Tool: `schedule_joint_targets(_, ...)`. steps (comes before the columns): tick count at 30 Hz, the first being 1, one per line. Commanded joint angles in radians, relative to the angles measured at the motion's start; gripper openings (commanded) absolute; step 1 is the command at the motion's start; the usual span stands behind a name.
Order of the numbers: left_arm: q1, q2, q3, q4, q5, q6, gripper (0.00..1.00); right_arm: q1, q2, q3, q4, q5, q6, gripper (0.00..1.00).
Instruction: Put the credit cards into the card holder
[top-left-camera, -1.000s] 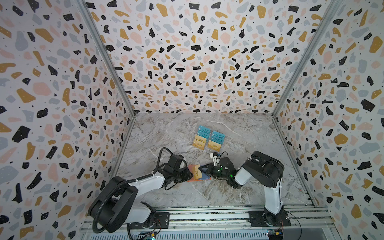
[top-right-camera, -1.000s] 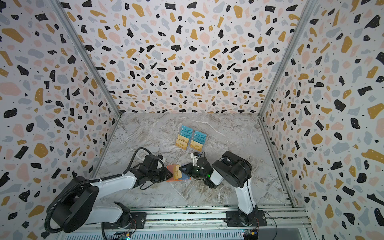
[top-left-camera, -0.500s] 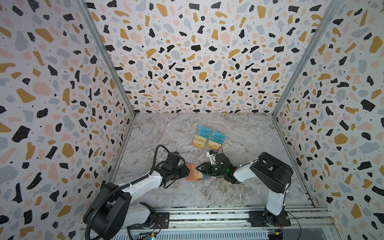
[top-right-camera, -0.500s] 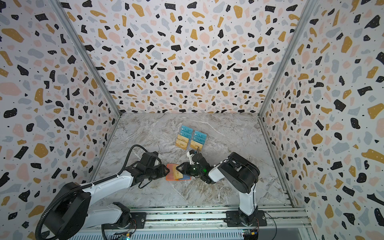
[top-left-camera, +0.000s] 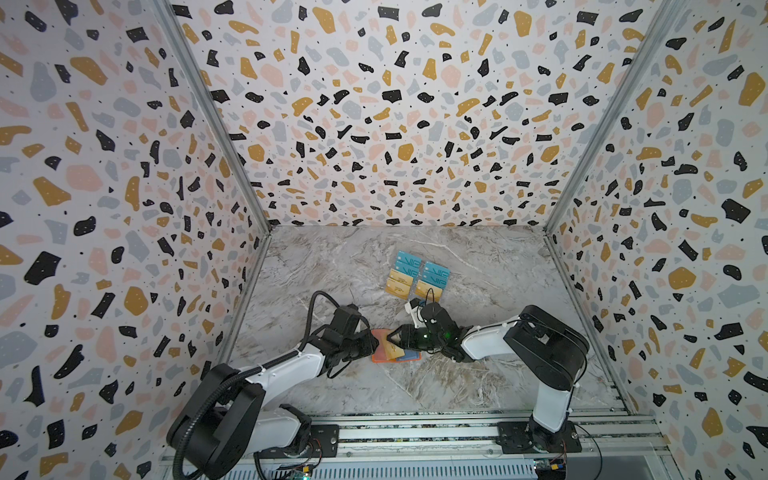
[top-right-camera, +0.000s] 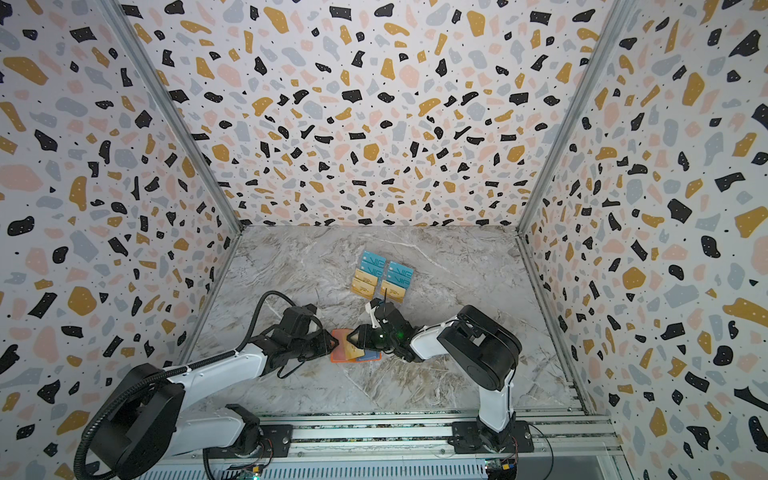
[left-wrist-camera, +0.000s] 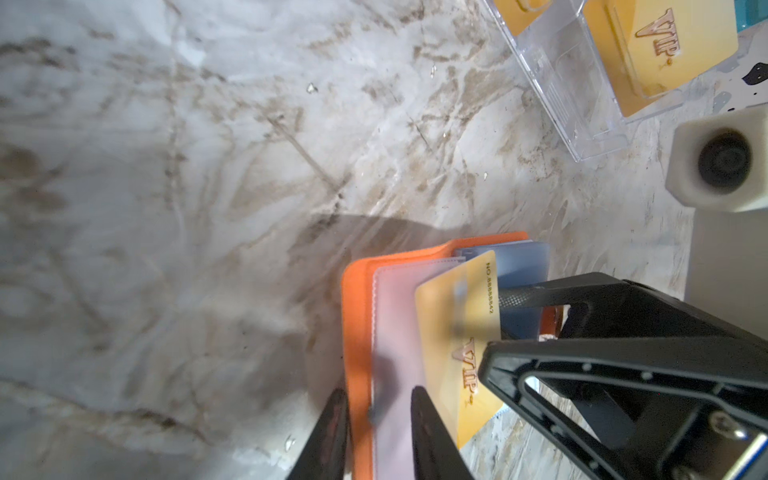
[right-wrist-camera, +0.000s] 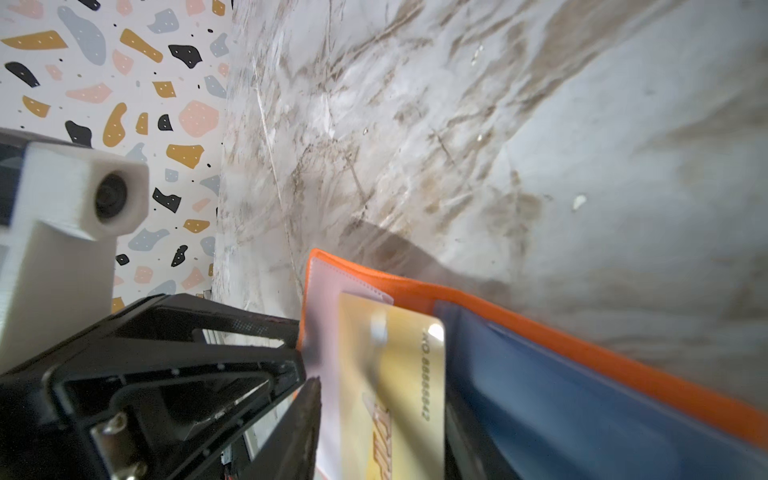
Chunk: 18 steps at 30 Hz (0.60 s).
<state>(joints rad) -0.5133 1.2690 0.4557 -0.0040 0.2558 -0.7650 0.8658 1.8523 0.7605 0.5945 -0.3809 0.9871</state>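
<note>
One credit card lies between the right hand's parted jaws, over the card holder; the left hand is closing on the holder's orange edge.

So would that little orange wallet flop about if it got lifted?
Probably floppy: the orange wallet lies open like a book, with its thin plastic sleeves fanning loose. It looks thin, so it is likely light, and it may slide on the smooth marble tabletop.

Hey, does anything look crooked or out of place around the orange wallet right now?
Yes: a gold card lies skewed across the middle of the open orange wallet, its edges not lined up with the sleeves. It looks only partly tucked in, if at all.
</note>
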Motion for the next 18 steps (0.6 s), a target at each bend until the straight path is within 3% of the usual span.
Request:
schedule_joint_targets(1,-0.001,-0.025,-0.04,0.07,0.024,-0.034,0.28,0.029,-0.032,-0.017,-0.088,0.026,0.041,0.5)
schedule_joint_targets(11,-0.034,-0.027,-0.072,0.132,0.04,-0.075,0.17,0.045,-0.078,-0.066,-0.047,0.042,0.152,0.55)
schedule_joint_targets(18,-0.046,-0.03,-0.083,0.156,0.047,-0.098,0.17,0.068,-0.028,-0.018,-0.047,0.042,0.146,0.58)
